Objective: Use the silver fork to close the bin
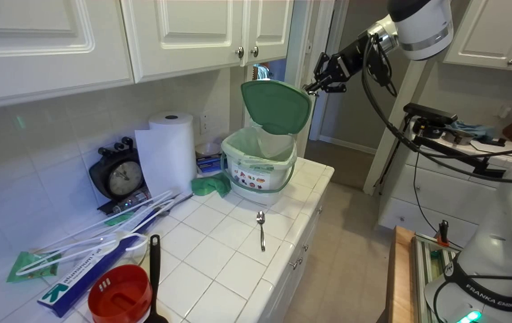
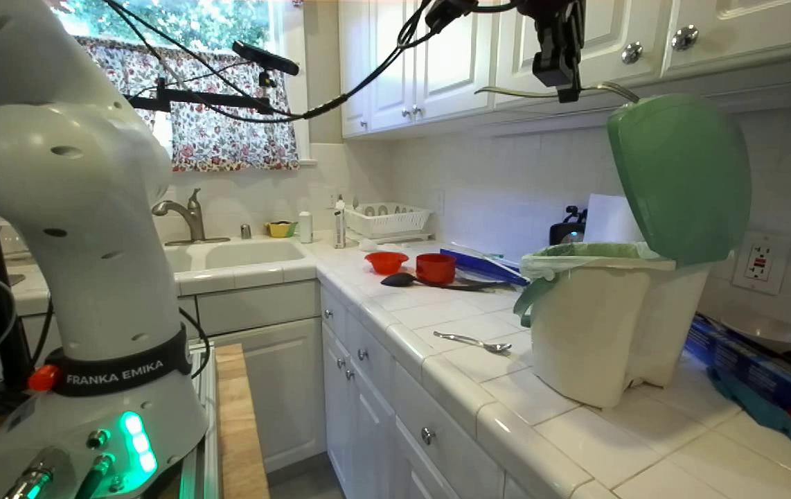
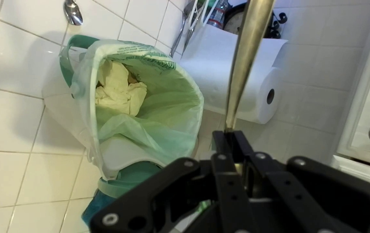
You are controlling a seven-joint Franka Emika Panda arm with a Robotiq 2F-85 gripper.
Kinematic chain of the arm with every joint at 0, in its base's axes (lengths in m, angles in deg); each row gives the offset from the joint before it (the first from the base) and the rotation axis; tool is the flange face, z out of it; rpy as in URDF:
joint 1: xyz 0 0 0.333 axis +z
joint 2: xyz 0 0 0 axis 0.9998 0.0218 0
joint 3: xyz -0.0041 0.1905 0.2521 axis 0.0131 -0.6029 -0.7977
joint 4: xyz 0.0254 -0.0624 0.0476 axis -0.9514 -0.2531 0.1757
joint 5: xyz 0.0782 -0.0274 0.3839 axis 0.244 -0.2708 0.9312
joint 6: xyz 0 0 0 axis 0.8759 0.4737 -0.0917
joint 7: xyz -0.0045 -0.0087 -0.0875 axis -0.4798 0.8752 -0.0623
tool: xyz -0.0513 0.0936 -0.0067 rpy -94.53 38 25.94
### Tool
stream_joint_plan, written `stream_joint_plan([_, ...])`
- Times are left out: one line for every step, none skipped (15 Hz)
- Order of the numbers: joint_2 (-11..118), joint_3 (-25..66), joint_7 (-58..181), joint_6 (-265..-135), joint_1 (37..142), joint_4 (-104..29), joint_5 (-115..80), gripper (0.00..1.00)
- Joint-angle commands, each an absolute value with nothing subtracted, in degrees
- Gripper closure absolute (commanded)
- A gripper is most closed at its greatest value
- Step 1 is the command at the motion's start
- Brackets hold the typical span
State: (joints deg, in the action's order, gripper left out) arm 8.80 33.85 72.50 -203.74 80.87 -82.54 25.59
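my black two-fingered gripper (image 3: pixel 229 134) is clamped on the slim shiny silver metal fork (image 3: pixel 246 55), with a length of it sticking out on either side of the jaws. the fork's curved end lies right at the top edge of the rounded green plastic lid (image 2: pixel 686 177) (whether metal meets plastic there, and on which face, i can't tell). the lid stands open, hinged to the whitish plastic tub-shaped bin (image 2: pixel 593 326), which rests on the white tiled countertop (image 1: pixel 220 251). i judge the step in hand to be placing the fork for the push; the closing isn't done yet. next, i think, the fork must bear on the lid's outer face and swing it over the opening, my grip firm against twisting. my white jointed arm (image 2: pixel 98 208) reaches high from its base, wrist out toward the bin, the jaws angled downward.
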Motion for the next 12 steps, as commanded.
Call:
stream_joint_plan([8.41,33.53,71.95,-201.16,78.85,-81.93,26.58,0.96])
stream_joint_plan([8.52,33.67,71.93,-200.51,78.62,-81.9,26.6,0.96])
stream_joint_plan([8.62,33.59,72.11,-200.0,78.21,-81.89,26.33,0.96])
stream_joint_plan([8.78,33.59,71.98,-199.54,77.93,-81.87,26.25,0.96])
stream_joint_plan([9.11,33.69,71.66,-198.97,77.82,-81.7,26.3,0.96])
stream_joint_plan([9.52,33.79,71.31,-198.43,77.83,-81.51,26.41,0.96])
stream_joint_plan([9.83,33.87,70.96,-197.93,77.85,-81.35,26.57,0.96])
stream_joint_plan([10.19,33.9,70.66,-197.3,77.91,-81.08,26.58,0.96])
stream_joint_plan([10.6,33.93,70.4,-196.9,77.95,-80.84,26.55,0.96])
stream_joint_plan([11.04,33.96,70.1,-196.37,78.04,-80.47,26.52,0.96])
stream_joint_plan([11.31,33.99,69.7,-195.84,78.09,-80.27,26.5,0.96])
stream_joint_plan([11.63,33.99,69.4,-195.34,78.07,-80.02,26.48,0.96])
